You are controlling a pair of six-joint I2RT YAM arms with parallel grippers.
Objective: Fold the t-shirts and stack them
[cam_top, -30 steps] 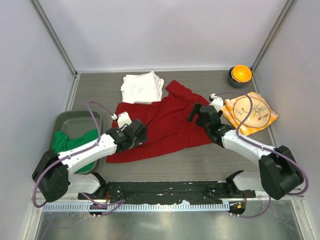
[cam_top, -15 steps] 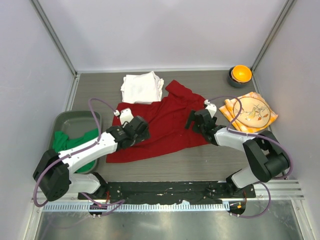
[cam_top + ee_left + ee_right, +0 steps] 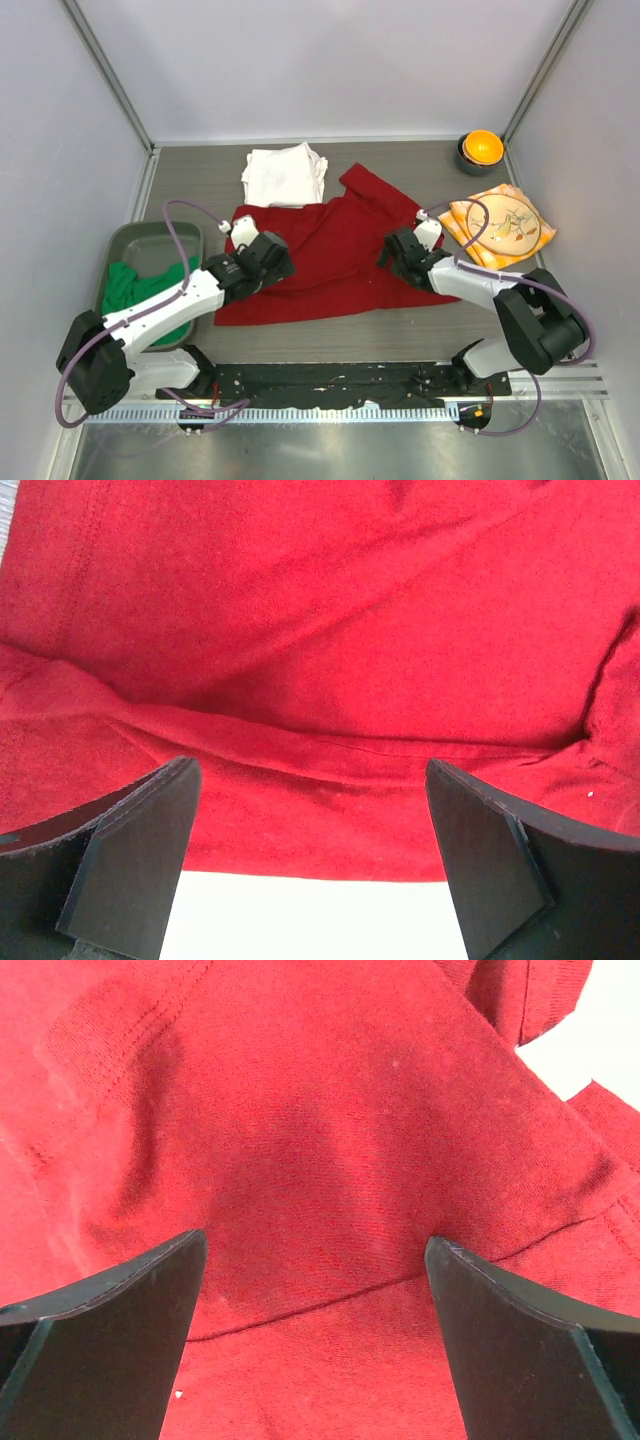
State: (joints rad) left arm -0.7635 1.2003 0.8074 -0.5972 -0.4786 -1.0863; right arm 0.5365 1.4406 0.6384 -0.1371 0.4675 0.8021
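The bright red cotton t-shirt [image 3: 330, 262] lay rumpled in the middle of the tabletop [image 3: 400, 325]. The left pincer [image 3: 262, 264] and the right pincer [image 3: 402, 250] stood open over its left and right sides, gripping nothing. Each would do best to pinch one edge cleanly and pull evenly to flatten it. The arms hid the cloth beneath them, and no neck label could be made out.

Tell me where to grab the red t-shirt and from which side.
Pinch the red t-shirt from above near its left and right edges, one arm each. It lies spread flat, so raised creases probably give the best purchase: the open left gripper straddles one, the open right gripper hovers over the opposite side.
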